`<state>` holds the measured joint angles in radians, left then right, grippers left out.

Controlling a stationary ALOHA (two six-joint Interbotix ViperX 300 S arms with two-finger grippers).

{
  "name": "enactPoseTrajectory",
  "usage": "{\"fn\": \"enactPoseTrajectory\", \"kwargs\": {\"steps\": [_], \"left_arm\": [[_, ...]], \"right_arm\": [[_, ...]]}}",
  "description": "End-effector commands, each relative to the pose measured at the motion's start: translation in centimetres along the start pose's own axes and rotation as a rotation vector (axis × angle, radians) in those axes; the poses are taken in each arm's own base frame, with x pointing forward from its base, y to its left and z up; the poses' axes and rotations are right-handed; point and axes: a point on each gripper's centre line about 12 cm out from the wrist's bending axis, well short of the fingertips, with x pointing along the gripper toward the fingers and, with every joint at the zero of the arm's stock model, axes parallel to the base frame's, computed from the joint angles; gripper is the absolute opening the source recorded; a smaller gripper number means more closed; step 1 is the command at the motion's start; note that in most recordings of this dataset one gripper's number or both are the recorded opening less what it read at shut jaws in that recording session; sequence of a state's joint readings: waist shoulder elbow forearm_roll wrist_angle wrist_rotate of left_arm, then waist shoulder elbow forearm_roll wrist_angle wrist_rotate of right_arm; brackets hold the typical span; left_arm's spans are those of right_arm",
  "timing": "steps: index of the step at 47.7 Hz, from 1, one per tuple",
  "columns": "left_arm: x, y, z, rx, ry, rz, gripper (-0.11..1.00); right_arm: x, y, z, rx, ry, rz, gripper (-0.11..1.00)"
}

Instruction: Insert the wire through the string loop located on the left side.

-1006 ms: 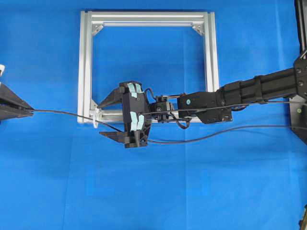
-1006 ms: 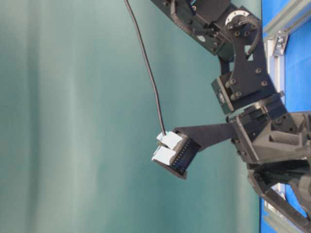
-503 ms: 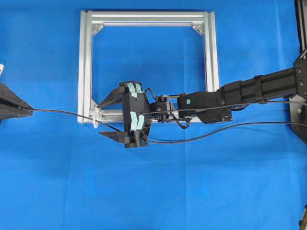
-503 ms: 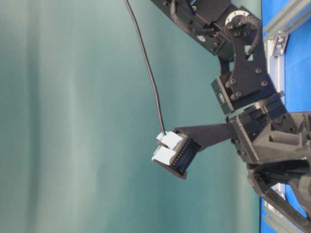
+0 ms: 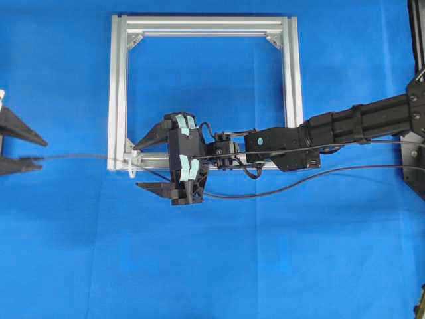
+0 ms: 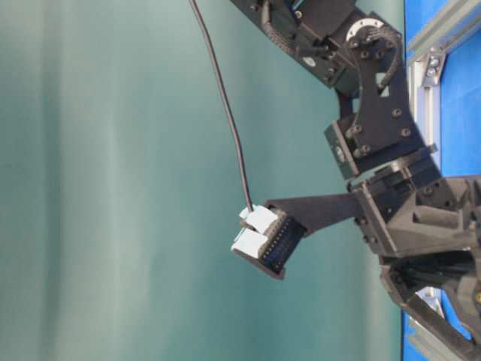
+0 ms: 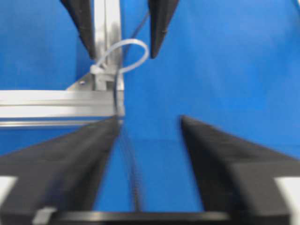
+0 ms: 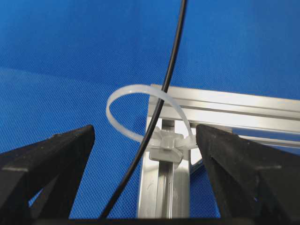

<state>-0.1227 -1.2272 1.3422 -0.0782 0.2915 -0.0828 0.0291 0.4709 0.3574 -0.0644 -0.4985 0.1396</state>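
The wire (image 8: 165, 89) now runs through the plastic loop (image 8: 140, 112) at the frame's (image 5: 118, 93) left corner. The left gripper (image 5: 20, 149) has just sprung apart, seemingly releasing it (blurred there); the right gripper (image 5: 147, 163) hangs spread, empty.

- A square frame of silver aluminium extrusion (image 5: 119, 93) lies flat on a bright blue textured cloth surface (image 5: 265, 266).
- Small triangular silver metal corner brackets (image 5: 273, 41) sit inside the frame's corners.
- A plain, smooth teal-green backdrop wall (image 6: 113, 188) fills most of the table-level view, beside the frame's edge.
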Motion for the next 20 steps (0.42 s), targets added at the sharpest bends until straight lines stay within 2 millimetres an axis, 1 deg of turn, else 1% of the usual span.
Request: {"fn": "enactPoseTrajectory", "kwargs": {"steps": [1,2,4,6,12,20], "left_arm": [[-0.1,0.0,0.6,0.000,-0.008,0.002,0.66],[-0.1,-0.1,0.6,0.001,-0.006,0.001,0.72],[-0.1,-0.1,0.6,0.001,-0.006,0.001,0.82],[-0.1,0.0,0.6,0.000,-0.007,0.002,0.88],[-0.1,-0.1,0.6,0.002,-0.008,0.002,0.85],[-0.2,0.0,0.9,0.007,-0.023,0.009,0.85]], "right_arm": [[-0.5,0.2,3.0,0.004,-0.066,0.004,0.97],[-0.5,0.3,3.2,0.004,-0.069,0.004,0.97],[-0.7,0.3,3.5,0.003,-0.072,0.004,0.97],[-0.8,0.3,3.7,0.003,-0.072,0.004,0.97],[-1.3,0.4,4.8,0.005,-0.078,0.003,0.97],[-2.4,0.4,6.9,0.009,-0.094,-0.003,0.97]]}}
